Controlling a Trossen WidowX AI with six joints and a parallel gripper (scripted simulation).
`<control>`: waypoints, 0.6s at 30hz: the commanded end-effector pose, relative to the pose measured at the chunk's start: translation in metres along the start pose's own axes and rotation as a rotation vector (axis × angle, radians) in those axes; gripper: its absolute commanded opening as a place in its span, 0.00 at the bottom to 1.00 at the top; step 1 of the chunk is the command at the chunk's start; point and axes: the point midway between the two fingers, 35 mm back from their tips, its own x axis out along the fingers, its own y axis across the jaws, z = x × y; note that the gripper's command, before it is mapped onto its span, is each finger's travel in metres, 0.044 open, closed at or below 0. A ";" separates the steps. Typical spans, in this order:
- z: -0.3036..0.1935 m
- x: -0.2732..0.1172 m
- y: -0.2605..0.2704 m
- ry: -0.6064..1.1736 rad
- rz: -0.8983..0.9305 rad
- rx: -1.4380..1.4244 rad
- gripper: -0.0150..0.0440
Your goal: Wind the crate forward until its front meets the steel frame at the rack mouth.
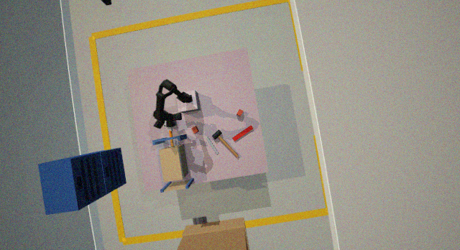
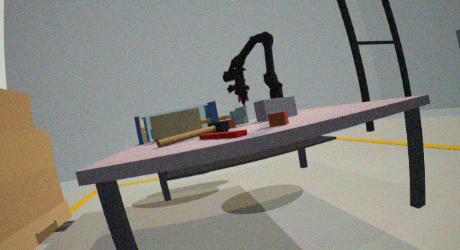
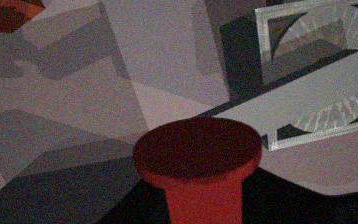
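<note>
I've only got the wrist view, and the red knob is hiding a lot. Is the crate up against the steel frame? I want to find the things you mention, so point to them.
Observer: No. From the top, a gap shows between the crate (image 1: pixel 170 164) (image 2: pixel 176 124) and the blue frame (image 1: pixel 159 140) (image 2: pixel 214 111), crossed by the orange strap (image 1: pixel 170 134) (image 2: pixel 205 121).

Operator: Could the hammer block the crate?

Observer: It doesn't look likely: the hammer (image 1: pixel 228 146) (image 2: pixel 187 136) lies off to the side, outside the crate's line to the frame.

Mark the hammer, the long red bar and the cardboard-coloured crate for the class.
Hammer (image 1: pixel 228 146) (image 2: pixel 187 136): top and exterior views, wooden handle.
Long red bar (image 1: pixel 243 133) (image 2: pixel 223 135): top and exterior, its middle.
Crate (image 1: pixel 171 164): top view, upper face.
</note>
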 end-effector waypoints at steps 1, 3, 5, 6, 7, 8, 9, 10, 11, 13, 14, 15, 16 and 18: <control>-0.014 0.002 -0.005 0.031 -0.011 0.012 0.25; -0.016 0.002 -0.006 0.032 -0.011 0.012 0.25; -0.018 0.002 -0.007 0.032 -0.011 0.012 0.25; -0.019 0.002 -0.008 0.032 -0.011 0.012 0.25; -0.020 0.002 -0.009 0.032 -0.011 0.012 0.25; -0.022 0.002 -0.010 0.032 -0.011 0.012 0.25; -0.022 0.002 -0.010 0.032 -0.011 0.012 0.25; -0.024 0.002 -0.011 0.032 -0.011 0.012 0.25; -0.025 0.002 -0.011 0.032 -0.011 0.012 0.25; -0.027 0.001 -0.013 0.032 -0.011 0.012 0.25; -0.028 0.001 -0.014 0.033 -0.011 0.012 0.25; -0.029 0.001 -0.014 0.033 -0.011 0.012 0.25; -0.030 0.001 -0.015 0.033 -0.011 0.012 0.25; -0.032 0.001 -0.017 0.033 -0.012 0.012 0.25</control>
